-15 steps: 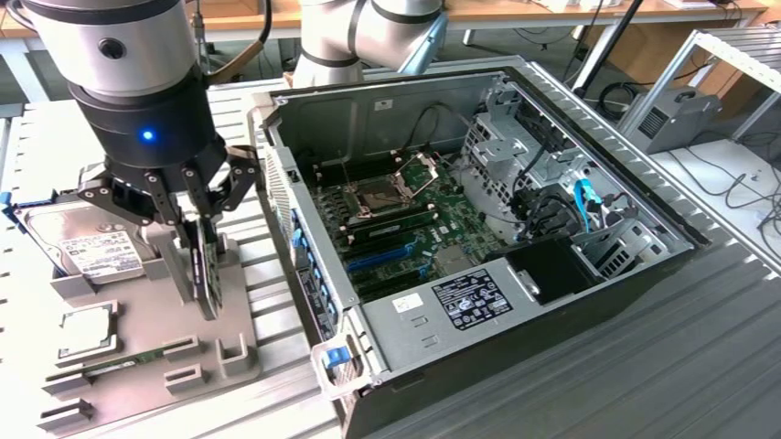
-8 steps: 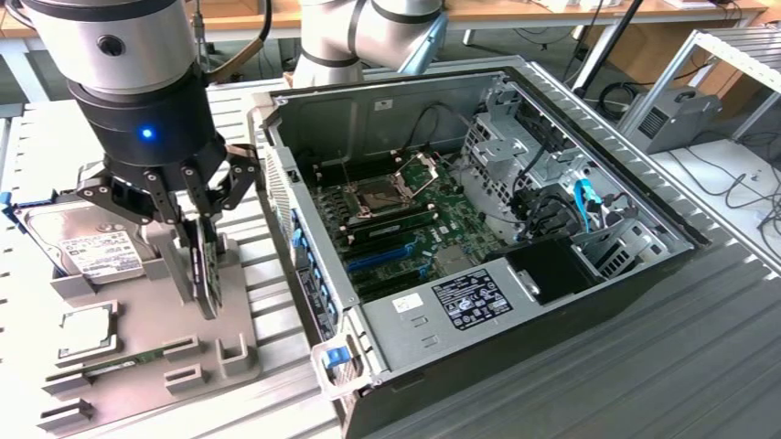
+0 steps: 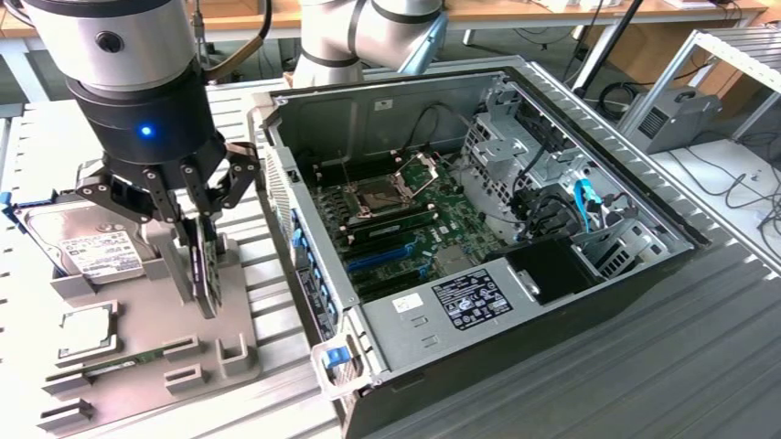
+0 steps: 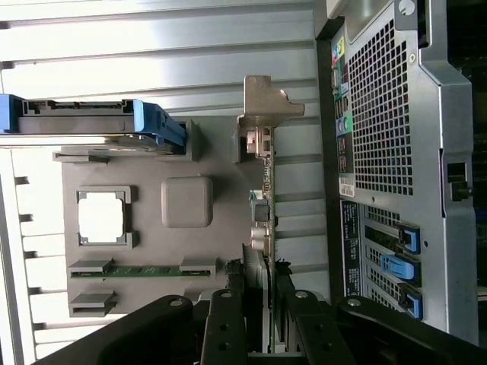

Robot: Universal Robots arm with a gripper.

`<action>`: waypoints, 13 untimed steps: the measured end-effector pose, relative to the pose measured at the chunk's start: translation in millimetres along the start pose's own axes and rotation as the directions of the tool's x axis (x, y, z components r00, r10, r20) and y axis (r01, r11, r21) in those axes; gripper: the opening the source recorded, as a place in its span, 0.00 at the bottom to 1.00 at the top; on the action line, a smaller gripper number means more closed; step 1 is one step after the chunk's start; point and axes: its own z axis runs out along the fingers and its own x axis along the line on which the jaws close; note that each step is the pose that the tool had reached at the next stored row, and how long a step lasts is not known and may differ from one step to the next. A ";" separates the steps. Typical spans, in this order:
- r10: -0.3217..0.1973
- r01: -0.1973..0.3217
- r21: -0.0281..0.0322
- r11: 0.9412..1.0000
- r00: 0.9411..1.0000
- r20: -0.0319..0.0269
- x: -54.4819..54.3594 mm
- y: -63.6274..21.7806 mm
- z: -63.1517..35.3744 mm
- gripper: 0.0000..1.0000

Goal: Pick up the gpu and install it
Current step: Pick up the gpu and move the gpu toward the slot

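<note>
In the exterior view my gripper hangs at the exterior view's left, over the grey holder tray. My jaws are drawn narrow on the gpu, which hangs on edge above the tray, just beside the hard drive. The open computer case fills the exterior view's right, well apart from the card. In the wrist view I look along the gpu edge-on, and its silver bracket sits at the far end, clear of the tray's slot. My fingers lie one on each face of the card. They look pressed to the black cooler, so I judge that I hold it. To do this pick well, I reckon I must squeeze squarely on the cooler, keep the board upright, and carry it to the case without twisting the bracket.
</note>
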 end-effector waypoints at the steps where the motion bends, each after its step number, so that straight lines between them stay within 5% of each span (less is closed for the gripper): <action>1: 0.000 0.000 0.000 1.000 1.000 0.000 0.0 0.0 -0.2 0.26; 13: 0.000 0.000 0.000 1.000 1.000 0.000 -0.1 0.0 -2.4 0.26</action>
